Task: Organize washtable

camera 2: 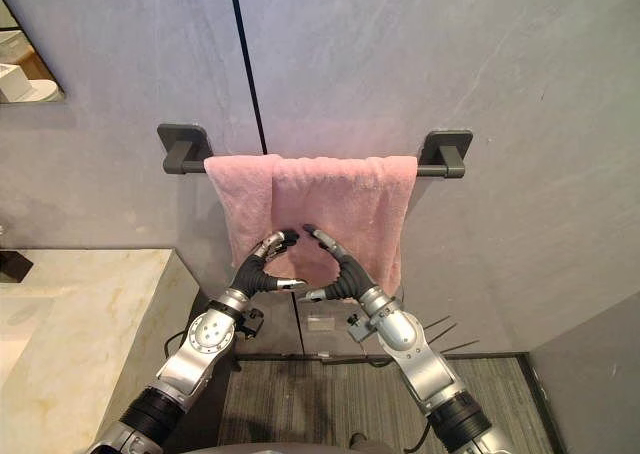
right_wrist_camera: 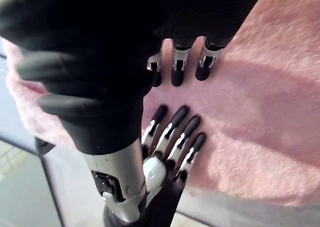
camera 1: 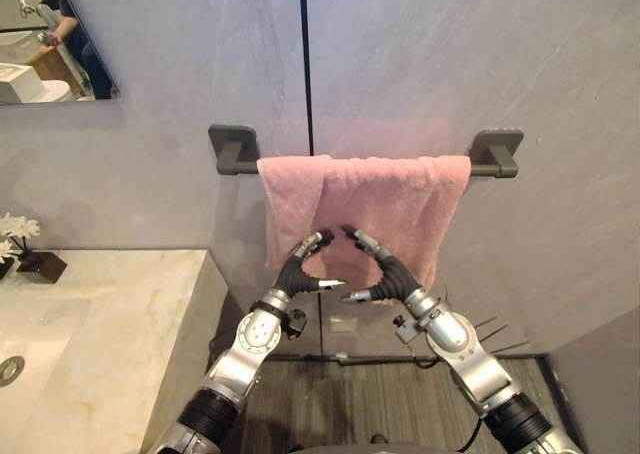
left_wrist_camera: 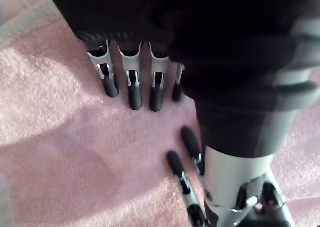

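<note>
1. Pink terry towel (camera 1: 400, 199), fuzzy, draped over a rail between square dark brackets (camera 1: 233, 146), just above both hands. In the left eye view the left hand (camera 1: 297, 264) and right hand (camera 1: 385, 269) are up in front of the towel's lower half. Fingers are loosely arched, tips facing each other, both released and holding nothing.
2. Right eye view: same pose. Smooth grey stone wall (camera 2: 500, 74) behind the towel, glossy veined marble counter (camera 2: 90, 324) below and beside the left hand.
3. Left wrist view: straight silver, dark-tipped fingers (left_wrist_camera: 134, 89) over napped pink cloth. Can't tell if they touch it. The right hand's tips sit just beside them.
4. Right wrist view: relaxed fingers (right_wrist_camera: 176, 67) over the towel, with the left hand's tips just opposite.
</note>
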Motion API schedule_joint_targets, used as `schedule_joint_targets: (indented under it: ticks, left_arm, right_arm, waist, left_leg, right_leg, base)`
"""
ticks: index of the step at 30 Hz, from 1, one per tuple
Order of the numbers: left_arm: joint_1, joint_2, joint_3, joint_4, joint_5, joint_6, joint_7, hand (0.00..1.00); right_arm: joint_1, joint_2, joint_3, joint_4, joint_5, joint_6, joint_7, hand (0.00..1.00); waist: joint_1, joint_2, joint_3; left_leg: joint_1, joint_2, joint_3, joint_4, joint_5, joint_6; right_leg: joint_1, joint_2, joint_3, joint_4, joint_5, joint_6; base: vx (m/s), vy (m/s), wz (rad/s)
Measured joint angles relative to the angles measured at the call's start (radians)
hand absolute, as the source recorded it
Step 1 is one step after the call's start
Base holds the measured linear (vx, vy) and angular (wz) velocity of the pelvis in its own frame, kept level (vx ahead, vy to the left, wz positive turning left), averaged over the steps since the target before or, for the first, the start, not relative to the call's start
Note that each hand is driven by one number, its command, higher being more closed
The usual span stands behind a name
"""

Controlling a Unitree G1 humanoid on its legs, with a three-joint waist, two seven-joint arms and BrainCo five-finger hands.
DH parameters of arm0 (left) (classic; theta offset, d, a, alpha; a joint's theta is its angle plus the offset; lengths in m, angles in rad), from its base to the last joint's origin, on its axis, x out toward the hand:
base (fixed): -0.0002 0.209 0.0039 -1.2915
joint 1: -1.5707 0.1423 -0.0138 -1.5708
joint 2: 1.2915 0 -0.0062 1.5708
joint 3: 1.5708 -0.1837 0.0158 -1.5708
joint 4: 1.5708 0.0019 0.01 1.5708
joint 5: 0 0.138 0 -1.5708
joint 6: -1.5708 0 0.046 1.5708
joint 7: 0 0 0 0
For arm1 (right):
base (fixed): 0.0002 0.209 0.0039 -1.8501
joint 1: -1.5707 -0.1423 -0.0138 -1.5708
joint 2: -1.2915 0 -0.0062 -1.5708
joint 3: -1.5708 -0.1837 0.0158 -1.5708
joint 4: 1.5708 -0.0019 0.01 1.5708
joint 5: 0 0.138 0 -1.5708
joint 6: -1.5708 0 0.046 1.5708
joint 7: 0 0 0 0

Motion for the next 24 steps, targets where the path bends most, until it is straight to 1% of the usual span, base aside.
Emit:
schedule_joint_targets:
  ticks: [1, 3, 5, 6, 7, 10, 13, 15, 18, 21, 24]
  left_arm:
    - [0.003, -0.003, 0.013, 0.0, 0.006, 0.0, 0.01, 0.0]
    - [0.019, -0.013, 0.064, 0.0, 0.03, 0.0, 0.036, 0.0]
    - [0.027, -0.022, 0.117, 0.0, 0.034, 0.0, 0.055, 0.0]
    - [0.033, -0.025, 0.155, 0.0, 0.033, 0.0, 0.076, 0.0]
    - [0.035, -0.025, 0.168, 0.0, 0.033, 0.0, 0.085, 0.0]
    - [0.063, -0.032, 0.239, -0.003, 0.033, 0.0, 0.113, 0.0]
    - [0.105, -0.058, 0.342, -0.035, 0.03, 0.0, 0.14, 0.0]
    - [0.133, -0.066, 0.39, -0.068, 0.029, 0.0, 0.151, 0.0]
    - [0.171, -0.073, 0.434, -0.093, 0.018, 0.0, 0.161, 0.0]
    - [0.199, -0.092, 0.457, -0.099, -0.001, 0.0, 0.157, 0.0]
    - [0.252, -0.116, 0.471, -0.129, -0.01, -0.001, 0.152, 0.0]
  right_arm:
    - [0.009, 0.008, -0.023, 0.003, -0.01, 0.002, -0.009, 0.0]
    - [0.044, 0.034, -0.113, 0.002, -0.025, 0.003, -0.033, 0.0]
    - [0.068, 0.049, -0.188, -0.004, -0.025, 0.003, -0.051, 0.0]
    - [0.088, 0.053, -0.239, -0.014, -0.025, 0.003, -0.07, 0.0]
    - [0.098, 0.056, -0.261, -0.025, -0.025, 0.003, -0.076, 0.0]
    - [0.146, 0.078, -0.354, -0.079, -0.017, 0.003, -0.1, 0.0]
    - [0.202, 0.126, -0.454, -0.14, -0.011, 0.002, -0.118, 0.0]
    - [0.238, 0.147, -0.504, -0.164, -0.001, -0.002, -0.123, 0.0]
    - [0.279, 0.165, -0.556, -0.164, 0.016, -0.002, -0.134, 0.0]
    - [0.317, 0.185, -0.588, -0.165, 0.016, -0.001, -0.135, 0.0]
    - [0.349, 0.204, -0.612, -0.164, 0.014, 0.0, -0.135, 0.0]
  waist:
    - [-0.001, 0.0, 0.002]
    - [-0.002, -0.001, 0.01]
    - [-0.003, -0.003, 0.013]
    - [-0.003, -0.005, 0.014]
    - [-0.003, -0.005, 0.014]
    - [-0.008, -0.005, 0.015]
    - [-0.013, -0.008, 0.016]
    - [-0.013, -0.009, 0.017]
    - [-0.015, -0.009, 0.017]
    - [-0.016, -0.01, 0.017]
    - [-0.025, -0.01, 0.018]
  left_leg:
    - [0.002, 0.0, 0.0, 0.0, 0.0, 0.0]
    - [0.009, 0.001, 0.0, -0.001, 0.0, 0.0]
    - [0.01, 0.001, 0.0, -0.005, 0.0, 0.0]
    - [0.01, 0.002, 0.001, -0.01, 0.0, -0.001]
    - [0.009, 0.002, 0.001, -0.011, 0.0, -0.001]
    - [0.01, 0.001, 0.002, -0.012, 0.0, -0.001]
    - [0.012, 0.001, 0.002, -0.014, 0.0, -0.001]
    - [0.014, 0.001, 0.002, -0.016, -0.002, 0.0]
    - [0.016, 0.001, 0.003, -0.016, -0.004, -0.001]
    - [0.017, 0.001, 0.006, -0.013, -0.009, 0.0]
    - [0.017, 0.001, 0.008, -0.012, -0.011, 0.0]
  right_leg:
    - [0.002, 0.0, 0.0, 0.0, 0.0, 0.0]
    - [0.008, 0.001, 0.001, -0.002, 0.0, 0.0]
    - [0.008, 0.002, 0.002, -0.007, 0.002, -0.001]
    - [0.009, 0.003, 0.002, -0.015, 0.006, -0.002]
    - [0.008, 0.003, 0.002, -0.017, 0.006, -0.002]
    - [0.009, 0.003, 0.0, -0.018, 0.007, -0.001]
    - [0.009, 0.003, -0.002, -0.024, 0.007, -0.001]
    - [0.011, 0.003, -0.003, -0.029, 0.007, -0.001]
    - [0.013, 0.003, -0.002, -0.031, 0.006, -0.001]
    - [0.013, 0.004, -0.002, -0.031, 0.006, -0.001]
    - [0.014, 0.003, -0.001, -0.031, 0.006, -0.001]
  base:
    - [0.0, 0.0, 0.0]
    - [0.0, 0.0, 0.0]
    - [-0.03, -0.016, -0.04]
    - [-0.02, -0.022, -0.04]
    - [0.0, 0.0, 0.0]
    - [0.0, 0.0, 0.0]
    - [0.0, 0.0, 0.0]
    - [0.0, 0.0, 0.0]
    - [-0.01, -0.008, -0.01]
    - [-0.03, -0.018, -0.04]
    - [-0.01, -0.006, -0.01]
